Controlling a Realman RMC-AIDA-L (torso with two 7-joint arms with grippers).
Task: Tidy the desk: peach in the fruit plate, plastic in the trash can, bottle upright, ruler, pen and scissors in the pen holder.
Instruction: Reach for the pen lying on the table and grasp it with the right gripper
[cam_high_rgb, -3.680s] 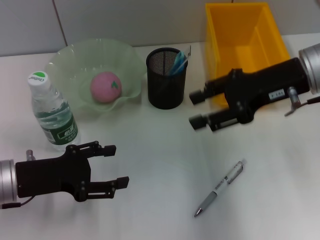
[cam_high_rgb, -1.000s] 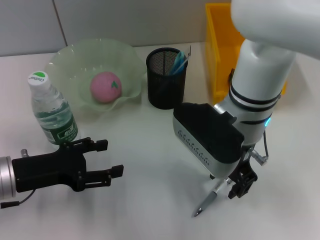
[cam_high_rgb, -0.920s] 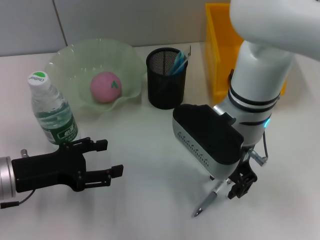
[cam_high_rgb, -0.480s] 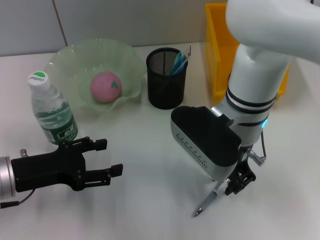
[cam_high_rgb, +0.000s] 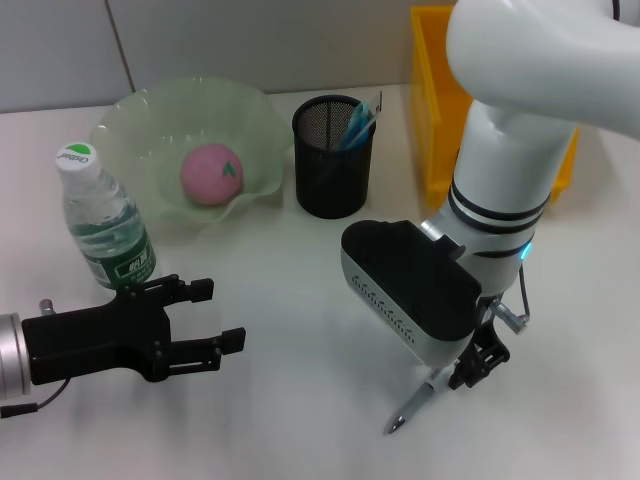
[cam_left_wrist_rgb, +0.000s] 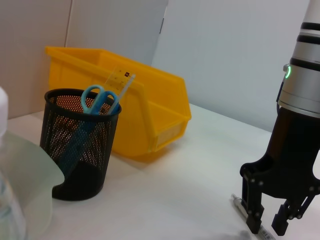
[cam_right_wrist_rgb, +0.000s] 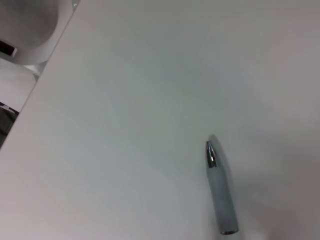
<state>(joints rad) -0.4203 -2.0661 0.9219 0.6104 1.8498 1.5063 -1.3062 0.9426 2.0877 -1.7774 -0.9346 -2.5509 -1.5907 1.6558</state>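
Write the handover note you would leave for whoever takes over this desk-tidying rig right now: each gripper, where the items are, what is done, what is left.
Right gripper: down over the pen on the desk, fingers open astride its barrel, not yet closed.
Left gripper: open, empty, hovering near the desk's front left.
Done: peach in the fruit plate; bottle upright beside the plate; scissors and ruler in the pen holder.
The yellow bin stands behind the right arm; no loose plastic visible on the desk.
Left: grip the pen, lift it, drop it into the pen holder.
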